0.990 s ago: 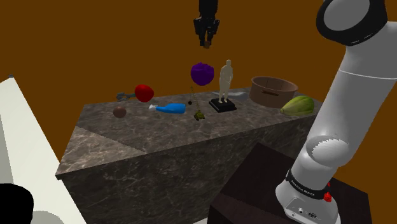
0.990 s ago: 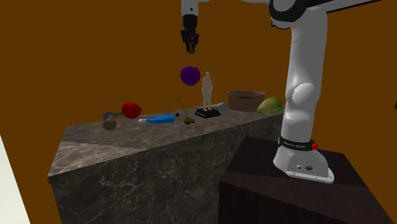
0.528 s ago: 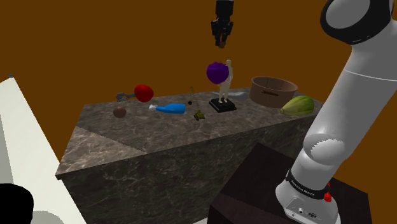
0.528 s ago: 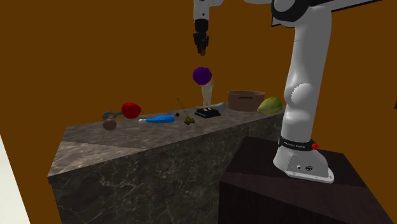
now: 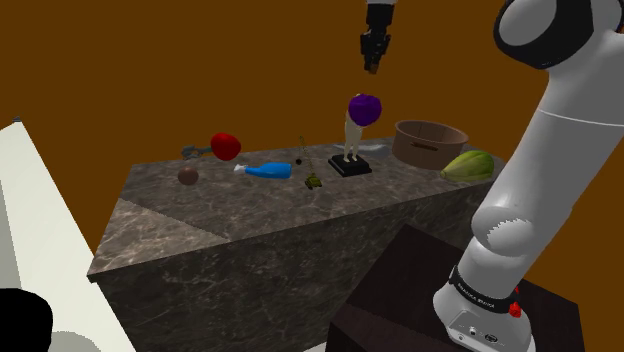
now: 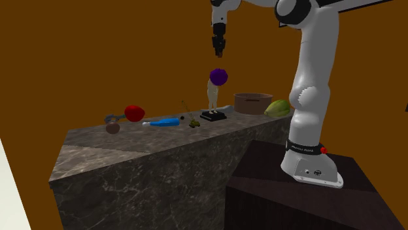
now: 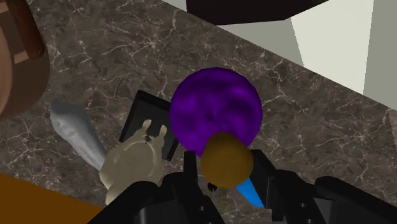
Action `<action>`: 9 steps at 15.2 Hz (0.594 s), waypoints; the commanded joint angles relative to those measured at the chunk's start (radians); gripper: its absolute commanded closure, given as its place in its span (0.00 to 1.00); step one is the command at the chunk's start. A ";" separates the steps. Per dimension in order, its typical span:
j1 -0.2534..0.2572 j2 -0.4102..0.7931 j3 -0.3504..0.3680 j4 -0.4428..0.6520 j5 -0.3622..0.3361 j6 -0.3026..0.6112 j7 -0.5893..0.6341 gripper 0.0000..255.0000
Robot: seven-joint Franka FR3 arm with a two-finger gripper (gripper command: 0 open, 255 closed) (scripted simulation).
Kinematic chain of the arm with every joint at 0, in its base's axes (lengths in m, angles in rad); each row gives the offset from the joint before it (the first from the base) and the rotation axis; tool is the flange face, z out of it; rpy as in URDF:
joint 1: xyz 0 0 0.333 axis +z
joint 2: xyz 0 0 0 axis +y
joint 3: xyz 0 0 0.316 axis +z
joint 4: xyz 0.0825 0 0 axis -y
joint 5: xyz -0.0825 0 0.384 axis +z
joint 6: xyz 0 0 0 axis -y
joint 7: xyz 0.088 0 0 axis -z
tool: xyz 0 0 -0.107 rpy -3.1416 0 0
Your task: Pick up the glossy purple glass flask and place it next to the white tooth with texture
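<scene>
We see the gripper (image 5: 372, 67) high above the dark marbled counter (image 5: 230, 215), with the purple flask (image 5: 364, 108) hanging in the air beneath it, well clear of the counter top. In the shoulder view the flask covers the head of a pale figurine (image 5: 352, 142) standing on a black base. In the wrist view the flask's brown stopper (image 7: 226, 163) sits between the two black fingers (image 7: 190, 167), so we read the jaws as clenched on the purple flask at its stopper. From there the round purple body lies over one end of the figurine's black base. The grey-white tooth (image 7: 75, 126) lies on the counter just beside that base, between it and the brown round tub (image 5: 428, 142). A green fruit (image 5: 468, 165) rests near the tub. Farther along the counter, well apart from the flask, lie a blue bottle (image 5: 268, 170), a red object (image 5: 226, 146) and a small brown ball (image 5: 188, 176).
</scene>
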 commanded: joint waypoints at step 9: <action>-0.148 0.135 -0.121 0.170 0.042 -0.035 -0.258 1.00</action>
